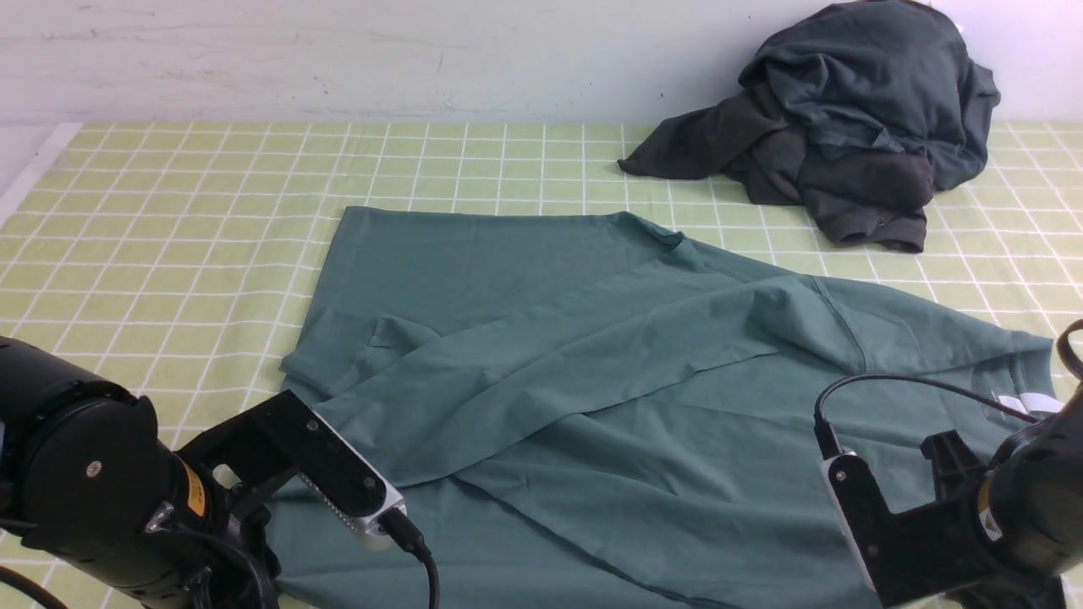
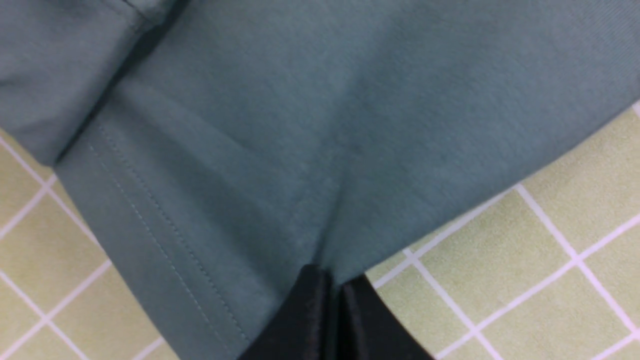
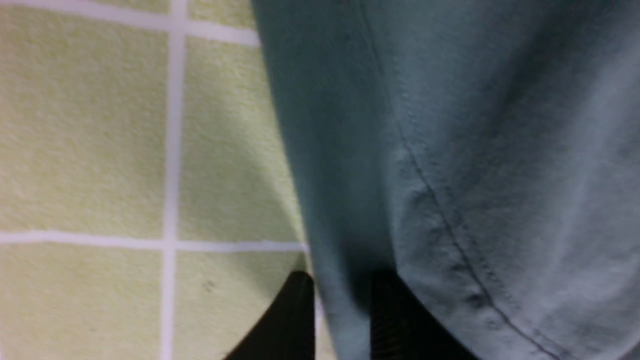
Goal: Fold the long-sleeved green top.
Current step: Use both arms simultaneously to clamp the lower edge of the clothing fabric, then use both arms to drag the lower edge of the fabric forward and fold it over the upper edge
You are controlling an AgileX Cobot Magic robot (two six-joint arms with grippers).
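The green long-sleeved top [image 1: 541, 338] lies spread on the checked cloth, with one sleeve [image 1: 525, 364] folded diagonally across its body. Its white neck label [image 1: 1028, 404] shows at the right. In the left wrist view my left gripper [image 2: 334, 280] is shut, and the top's edge [image 2: 280, 165] is pinched at its tips near a stitched hem. In the right wrist view my right gripper [image 3: 342, 285] straddles the top's edge [image 3: 450, 150]. Its jaws stand apart with cloth in the gap between them. Both arms sit low at the near edge in the front view, and their fingertips are hidden there.
A heap of dark charcoal garments [image 1: 846, 127] lies at the back right against the wall. The yellow-green checked tablecloth [image 1: 169, 211] covers the table. Its left edge [image 1: 34, 169] shows at the far left.
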